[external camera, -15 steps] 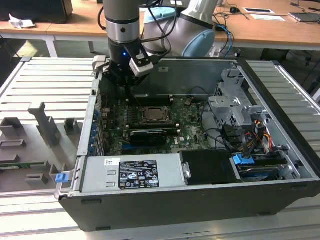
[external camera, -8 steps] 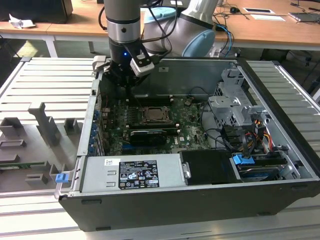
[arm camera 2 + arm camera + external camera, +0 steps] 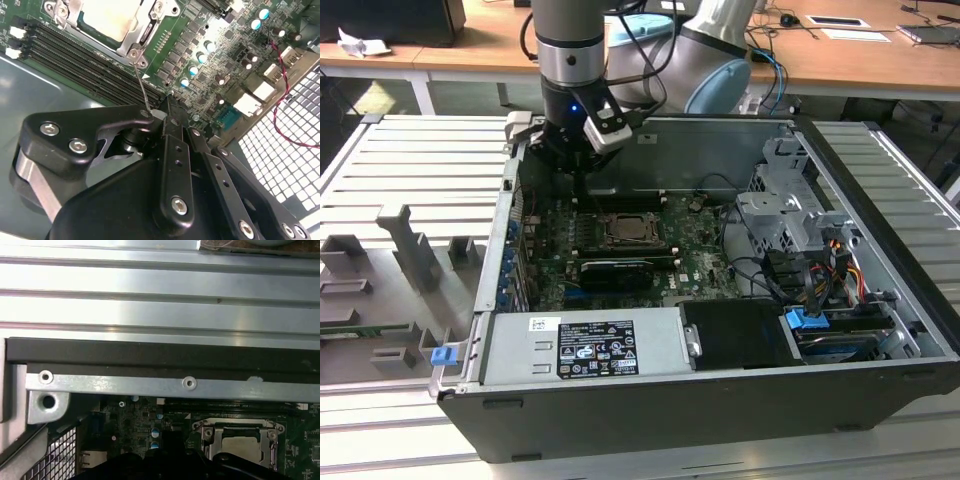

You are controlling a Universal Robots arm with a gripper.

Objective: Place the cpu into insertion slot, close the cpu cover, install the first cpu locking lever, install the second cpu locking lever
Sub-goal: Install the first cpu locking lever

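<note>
The cpu [image 3: 107, 20] lies in the insertion slot [image 3: 632, 232] on the green motherboard, its pale face showing through the window of the cpu cover [image 3: 131, 41]. The silver frame lies flat over it. A thin wire locking lever [image 3: 141, 85] runs from the socket's corner to my gripper [image 3: 166, 106], whose black fingers are shut on the lever's free end. In the exterior view my gripper [image 3: 581, 193] reaches down into the open computer case just beyond the socket, on its left side. The first wrist view shows the cpu [image 3: 242, 449] under the cover [image 3: 209, 432].
Long black memory slots [image 3: 80, 55] run beside the socket. The case's dark rim [image 3: 160, 357] stands close behind the gripper. A power supply [image 3: 585, 345], a drive cage [image 3: 780, 215] and cable bundles [image 3: 820, 270] fill the case. Grey fixtures [image 3: 410, 250] sit on the table at the exterior view's left.
</note>
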